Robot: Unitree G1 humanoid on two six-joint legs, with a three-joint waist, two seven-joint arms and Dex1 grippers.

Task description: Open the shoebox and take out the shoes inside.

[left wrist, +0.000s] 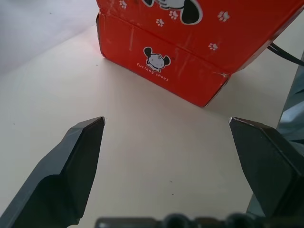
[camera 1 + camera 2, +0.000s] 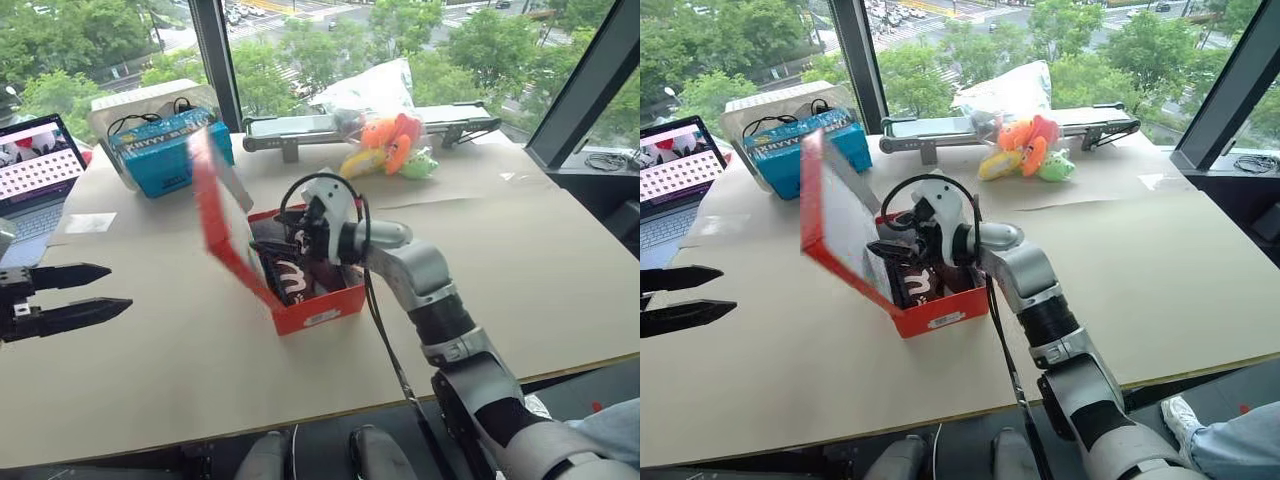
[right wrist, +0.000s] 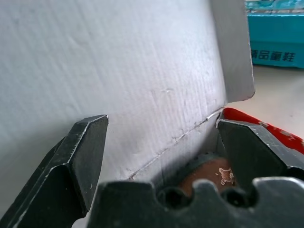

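A red shoebox (image 2: 940,310) sits near the middle of a table covered in pale brown paper (image 2: 1160,280). Its hinged lid (image 2: 840,225) stands raised on the robot's left side of the box, tilted outward, showing a pale grey-white inner face. Inside the open box lie the shoes (image 2: 925,283), dark brown with a light marking, partly hidden by the arm above them. The right gripper (image 2: 892,250) reaches over the open box toward the inside of the lid; its two black fingers are spread wide and grasp nothing, and in the right wrist view the lid's pale inner surface fills the space between them, with a brown shoe (image 3: 209,173) glimpsed low in the box. The left gripper (image 2: 95,292) hangs above the table well to the left of the box, fingers also spread wide and empty; its wrist view faces the box's red outer wall, printed with a cartoon dog logo (image 1: 156,60) and white paw marks. Farther back on the table stand a blue box (image 2: 800,150) with white lettering, a laptop (image 2: 680,160) at the left edge, and a clear bag of orange, yellow and green plush toys (image 2: 1025,140).
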